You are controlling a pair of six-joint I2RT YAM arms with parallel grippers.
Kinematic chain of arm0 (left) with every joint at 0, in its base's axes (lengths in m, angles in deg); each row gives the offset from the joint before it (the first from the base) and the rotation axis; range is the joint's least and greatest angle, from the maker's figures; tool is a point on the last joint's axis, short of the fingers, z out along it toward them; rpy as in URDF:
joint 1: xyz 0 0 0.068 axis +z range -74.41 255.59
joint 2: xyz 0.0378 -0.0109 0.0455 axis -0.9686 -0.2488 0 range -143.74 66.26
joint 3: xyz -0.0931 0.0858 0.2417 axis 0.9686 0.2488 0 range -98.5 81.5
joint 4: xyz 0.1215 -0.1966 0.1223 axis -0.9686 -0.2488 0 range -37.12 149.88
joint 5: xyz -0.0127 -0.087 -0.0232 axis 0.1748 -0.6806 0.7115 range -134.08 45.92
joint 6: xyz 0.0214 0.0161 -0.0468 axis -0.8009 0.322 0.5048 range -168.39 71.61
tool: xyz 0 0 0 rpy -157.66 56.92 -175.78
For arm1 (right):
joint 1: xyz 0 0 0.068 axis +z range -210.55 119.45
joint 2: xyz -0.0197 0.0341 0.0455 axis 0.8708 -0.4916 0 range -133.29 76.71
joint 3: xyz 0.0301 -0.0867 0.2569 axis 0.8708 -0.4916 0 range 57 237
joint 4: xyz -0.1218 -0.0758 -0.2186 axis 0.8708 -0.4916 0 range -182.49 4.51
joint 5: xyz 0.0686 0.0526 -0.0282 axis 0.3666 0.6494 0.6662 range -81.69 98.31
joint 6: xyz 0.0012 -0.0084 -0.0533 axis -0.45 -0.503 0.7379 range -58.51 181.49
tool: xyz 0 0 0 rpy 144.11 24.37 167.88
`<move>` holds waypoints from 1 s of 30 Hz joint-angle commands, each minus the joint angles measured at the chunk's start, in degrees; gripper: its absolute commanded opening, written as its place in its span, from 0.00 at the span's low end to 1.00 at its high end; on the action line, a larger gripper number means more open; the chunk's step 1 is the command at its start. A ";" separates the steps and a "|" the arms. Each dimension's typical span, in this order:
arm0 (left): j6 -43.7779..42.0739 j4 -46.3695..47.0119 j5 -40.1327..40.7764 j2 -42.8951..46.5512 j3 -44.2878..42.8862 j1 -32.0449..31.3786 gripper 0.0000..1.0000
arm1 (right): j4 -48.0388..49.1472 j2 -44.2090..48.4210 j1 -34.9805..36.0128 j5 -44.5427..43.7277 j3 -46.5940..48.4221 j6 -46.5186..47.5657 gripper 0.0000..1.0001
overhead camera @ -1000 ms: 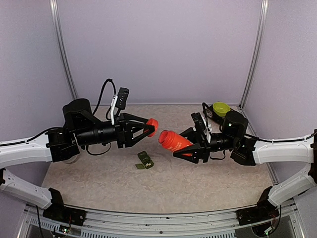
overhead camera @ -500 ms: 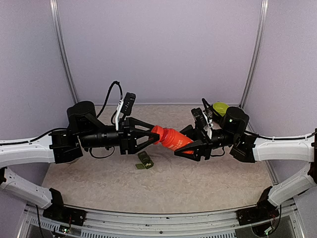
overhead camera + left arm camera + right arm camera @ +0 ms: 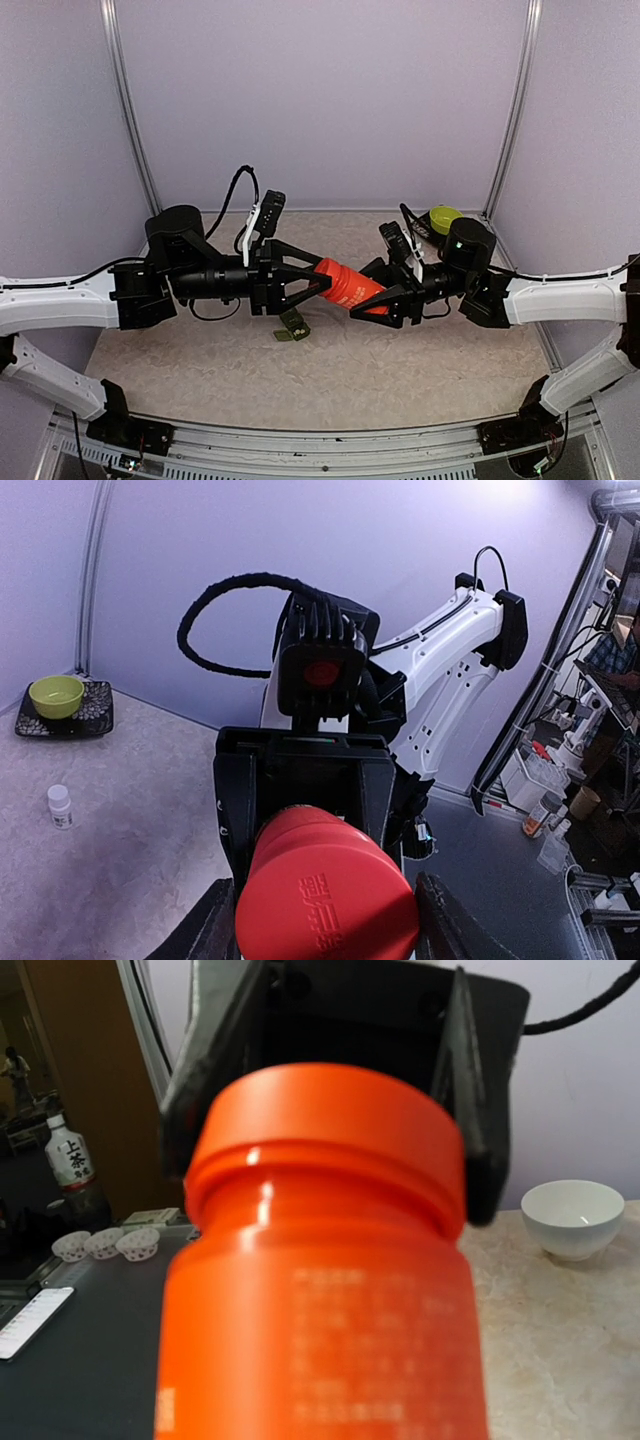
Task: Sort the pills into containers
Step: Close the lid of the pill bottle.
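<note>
Dark green containers [image 3: 292,327] lie on beige table [image 3: 400,375].

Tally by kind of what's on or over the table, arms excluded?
Bowls: 2 (yellow-green bowl, white bowl)
Bottles: 2 (orange bottle with cap, small white vial)
Pill containers: 1 (dark green strip)
Trays: 1 (dark tray under the yellow-green bowl)
Total: 6
</note>
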 commanded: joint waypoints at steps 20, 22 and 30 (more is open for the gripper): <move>7.06 -0.16 7.80 -3.56 -2.15 -0.81 0.52 | -5.31 5.02 -0.02 -13.65 1.43 8.69 0.00; 7.97 0.63 7.73 -3.93 -2.02 -0.81 0.52 | -4.62 5.45 -0.04 -14.09 1.16 8.77 0.00; 9.52 2.34 6.53 -6.05 -2.43 -0.81 0.52 | -3.98 5.59 0.23 -13.01 1.50 9.15 0.00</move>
